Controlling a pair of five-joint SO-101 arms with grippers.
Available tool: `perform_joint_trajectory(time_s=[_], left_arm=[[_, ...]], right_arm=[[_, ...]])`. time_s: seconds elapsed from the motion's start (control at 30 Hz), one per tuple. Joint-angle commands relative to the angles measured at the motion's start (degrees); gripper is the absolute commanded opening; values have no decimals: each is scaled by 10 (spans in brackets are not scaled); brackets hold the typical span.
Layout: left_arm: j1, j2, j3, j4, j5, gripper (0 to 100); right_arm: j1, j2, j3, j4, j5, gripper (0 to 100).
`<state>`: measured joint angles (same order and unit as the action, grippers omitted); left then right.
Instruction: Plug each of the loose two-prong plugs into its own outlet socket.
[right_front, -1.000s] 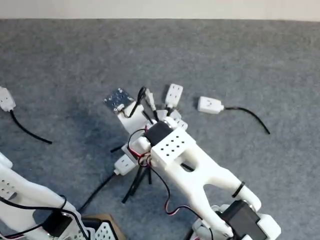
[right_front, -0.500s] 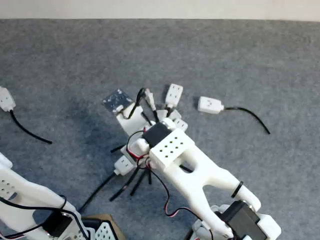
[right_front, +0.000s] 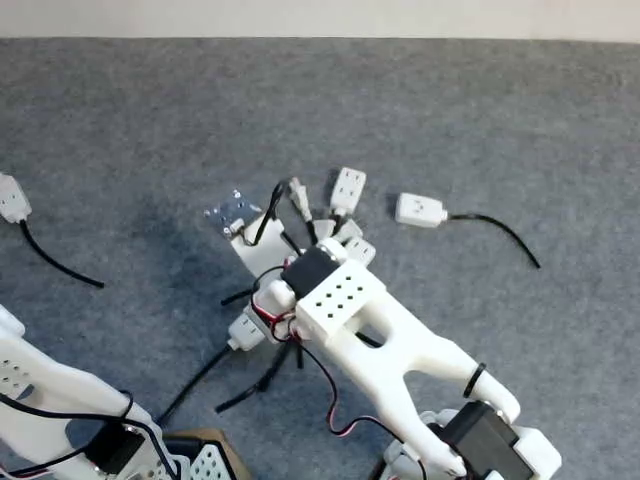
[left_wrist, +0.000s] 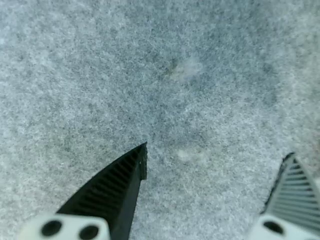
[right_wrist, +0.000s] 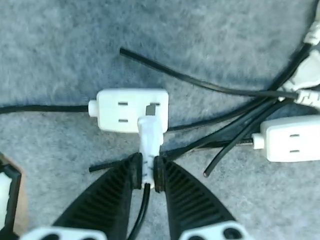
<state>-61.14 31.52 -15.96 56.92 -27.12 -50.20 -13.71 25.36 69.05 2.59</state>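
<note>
Right wrist view: right gripper (right_wrist: 146, 160) squeezing white plug (right_wrist: 149, 131) tight between both fingers (right_wrist: 115, 190), nearly closed. Cord (right_wrist: 142, 205) running back between them. Plug pointing straight ahead from gripper, its long way aiming at outlet socket (right_wrist: 132, 110). Plug's front touching socket face at one pair of slots; cannot tell how deep. High view: socket lying lower left of centre. Left gripper (left_wrist: 218, 152) hanging wide open over grey carpet (left_wrist: 150, 60), holding nothing.
</note>
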Motion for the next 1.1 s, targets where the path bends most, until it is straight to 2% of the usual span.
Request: perform_joint_trajectory(time_s=[0.0, 0.2, 0.33, 0.63, 0.83, 1.07], left_arm=[[0, -8, -26, -6, 3, 399], [1, -7, -26, -6, 3, 398], [0, -7, -26, -7, 3, 398], [0, -6, -26, -12, 2, 400], [7, -5, -25, -15, 2, 399], [3, -4, -23, -15, 2, 399]], right_arm=[[-4, -5, -61, 39, 11, 5], [-3, 2, -88, 58, 14, 5], [-6, 78, -100, 57, 21, 5], [-4, 124, -214, 102, 22, 5], [-2, 131, -221, 136, 37, 5], [-4, 217, -247, 147, 47, 5]])
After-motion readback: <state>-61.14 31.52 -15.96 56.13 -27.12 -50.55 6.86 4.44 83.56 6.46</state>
